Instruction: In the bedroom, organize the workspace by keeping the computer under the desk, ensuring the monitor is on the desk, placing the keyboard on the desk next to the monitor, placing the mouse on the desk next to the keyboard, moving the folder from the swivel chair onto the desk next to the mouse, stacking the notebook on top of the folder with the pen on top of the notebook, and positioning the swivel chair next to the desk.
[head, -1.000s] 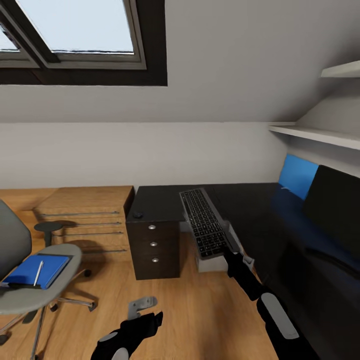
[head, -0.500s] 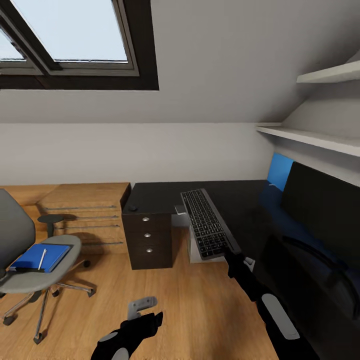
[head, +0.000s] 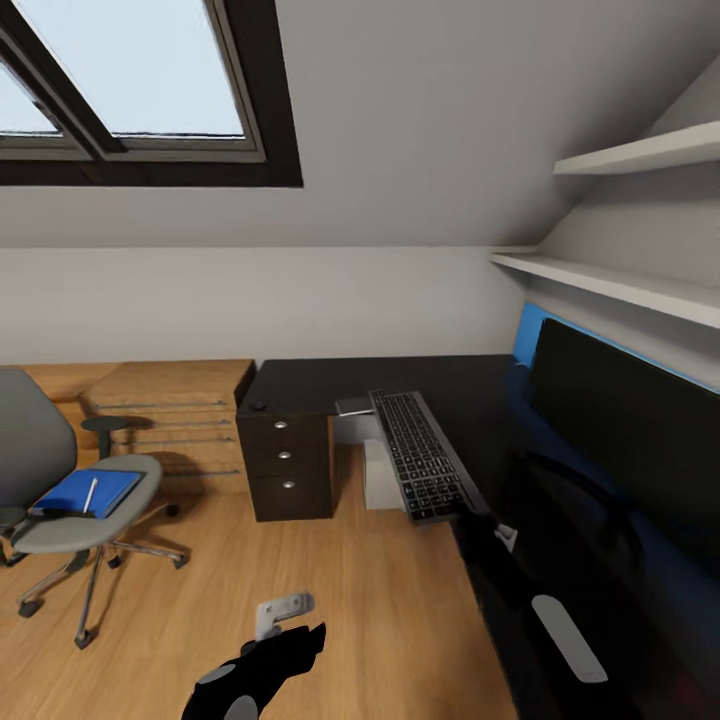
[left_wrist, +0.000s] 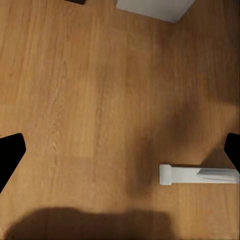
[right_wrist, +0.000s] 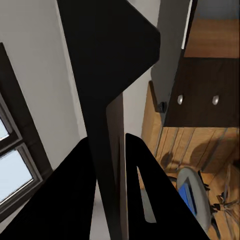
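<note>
One keyboard (head: 419, 456) stays pinched in my right gripper (head: 466, 513), now carried closer over the desk's (head: 330, 378) front edge near the monitor (head: 640, 420); placement comes next. Left gripper (head: 285, 625) hangs spread, empty.

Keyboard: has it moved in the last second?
Yes. Held in the right hand, the keyboard has shifted away from the black drawers, toward the monitor; the camera swung too.

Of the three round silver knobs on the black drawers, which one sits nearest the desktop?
The top knob, on the highest of the black drawers just under the desk surface. The middle knob and bottom knob sit lower, toward the floor.
</note>
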